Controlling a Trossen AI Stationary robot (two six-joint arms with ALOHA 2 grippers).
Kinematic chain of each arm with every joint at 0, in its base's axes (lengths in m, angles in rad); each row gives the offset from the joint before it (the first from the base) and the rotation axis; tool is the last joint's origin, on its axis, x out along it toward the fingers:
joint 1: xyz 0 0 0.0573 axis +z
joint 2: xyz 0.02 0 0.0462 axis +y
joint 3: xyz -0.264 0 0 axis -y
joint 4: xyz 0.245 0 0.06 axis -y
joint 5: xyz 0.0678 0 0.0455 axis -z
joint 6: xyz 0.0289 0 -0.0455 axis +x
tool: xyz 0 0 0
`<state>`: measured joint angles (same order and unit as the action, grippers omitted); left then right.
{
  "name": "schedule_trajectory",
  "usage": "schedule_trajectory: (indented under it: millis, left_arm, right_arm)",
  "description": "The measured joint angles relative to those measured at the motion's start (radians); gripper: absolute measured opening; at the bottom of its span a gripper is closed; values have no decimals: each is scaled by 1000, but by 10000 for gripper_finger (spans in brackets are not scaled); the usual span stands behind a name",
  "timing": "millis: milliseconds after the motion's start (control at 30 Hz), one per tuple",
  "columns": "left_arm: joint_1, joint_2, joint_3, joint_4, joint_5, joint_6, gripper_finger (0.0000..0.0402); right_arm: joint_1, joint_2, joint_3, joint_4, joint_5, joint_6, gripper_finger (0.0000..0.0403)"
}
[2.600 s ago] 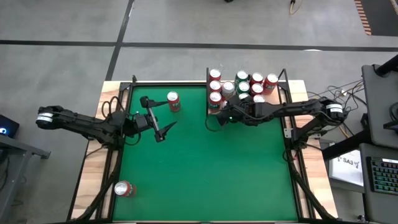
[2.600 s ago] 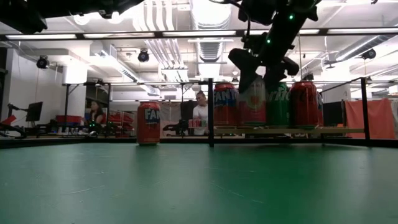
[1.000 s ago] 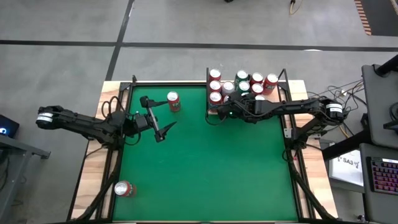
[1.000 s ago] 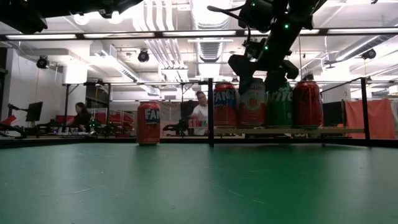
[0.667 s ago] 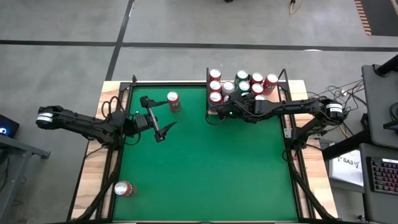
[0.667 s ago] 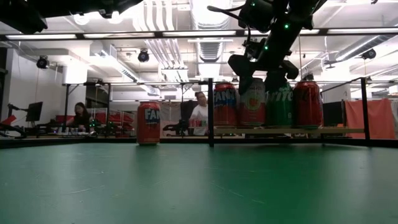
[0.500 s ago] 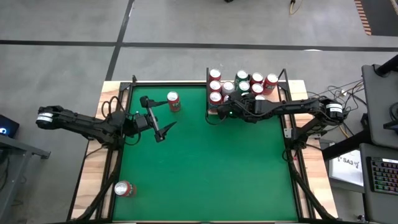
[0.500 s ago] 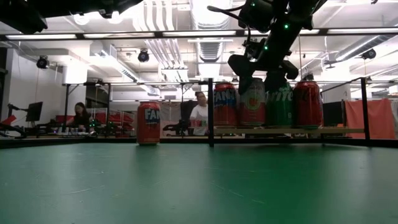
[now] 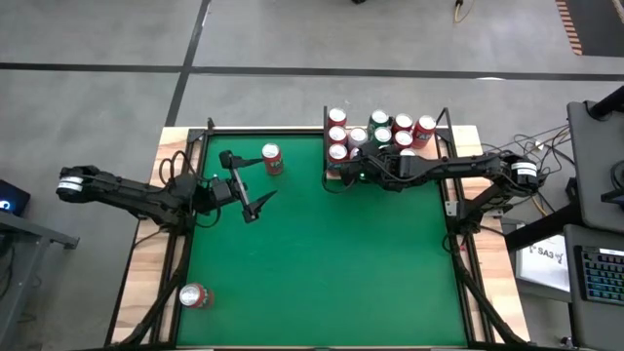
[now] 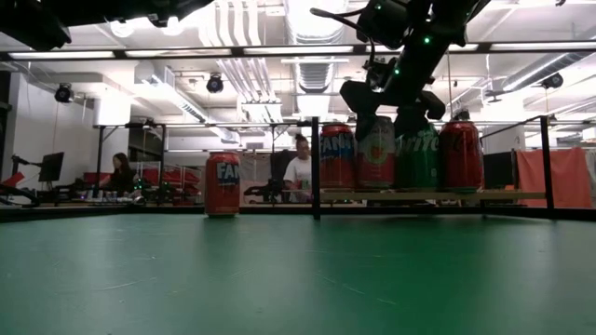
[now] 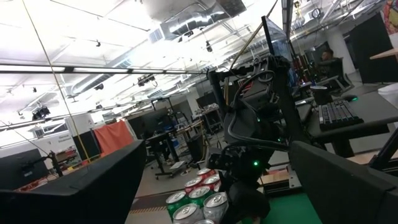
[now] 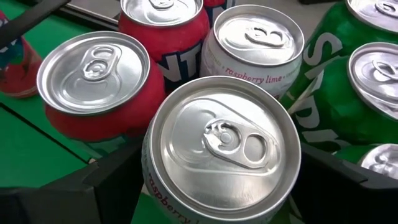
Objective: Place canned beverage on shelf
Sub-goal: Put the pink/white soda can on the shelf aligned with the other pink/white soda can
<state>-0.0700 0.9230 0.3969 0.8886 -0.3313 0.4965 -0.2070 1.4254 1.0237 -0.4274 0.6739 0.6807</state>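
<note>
Nine or so cans already crowd the shelf (image 9: pixel 435 134), our right gripper (image 12: pixel 205 180) wide astride one there, while two cans (image 9: pixel 272 159) wait on the table (image 9: pixel 322 263).

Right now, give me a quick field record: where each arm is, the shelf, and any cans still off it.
right gripper: over the shelf's front-left cans, fingers open on either side of a raspberry lime can; grip not confirmed
left gripper: open, waiting over the green table, left side
shelf: back right, crowded with upright cans
cans off shelf: red can upright near back edge; second red can at front-left corner
</note>
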Motion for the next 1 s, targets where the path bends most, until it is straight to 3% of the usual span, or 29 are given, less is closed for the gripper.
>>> schedule_trajectory:
  millis: [1000]
  left_arm:
    - [0,0,0,1,1,-54,382]
  right_arm:
    - [-3,0,0,-9,-26,-37,327]
